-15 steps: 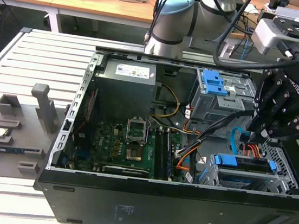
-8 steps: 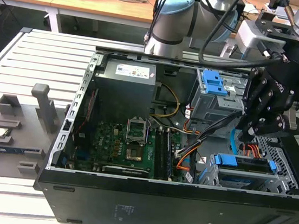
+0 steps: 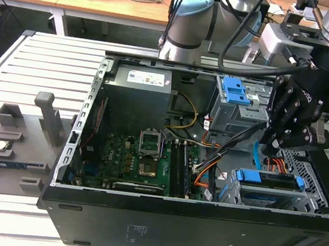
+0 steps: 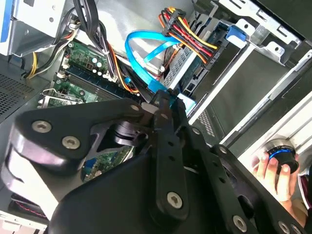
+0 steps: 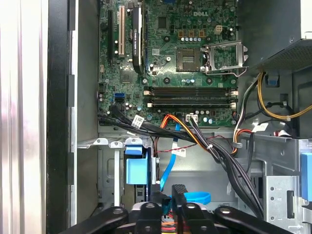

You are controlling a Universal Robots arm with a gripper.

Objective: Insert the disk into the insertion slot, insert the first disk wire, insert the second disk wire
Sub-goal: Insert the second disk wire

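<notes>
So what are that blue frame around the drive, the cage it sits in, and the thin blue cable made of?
The blue carrier frame looks like moulded plastic: uniform bright colour, soft sheen. The drive cage appears to be bare sheet metal, silver-grey and perforated with small holes. The thin blue cable seems plastic-sheathed: flat, glossy, bending in a smooth loop. What is inside it can't be seen.

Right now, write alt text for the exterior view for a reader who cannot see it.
A black gripper hangs over an open computer case, holding a light blue cable just above the disk in its blue carrier, seated in the insertion slot at the exterior view's right.
</notes>
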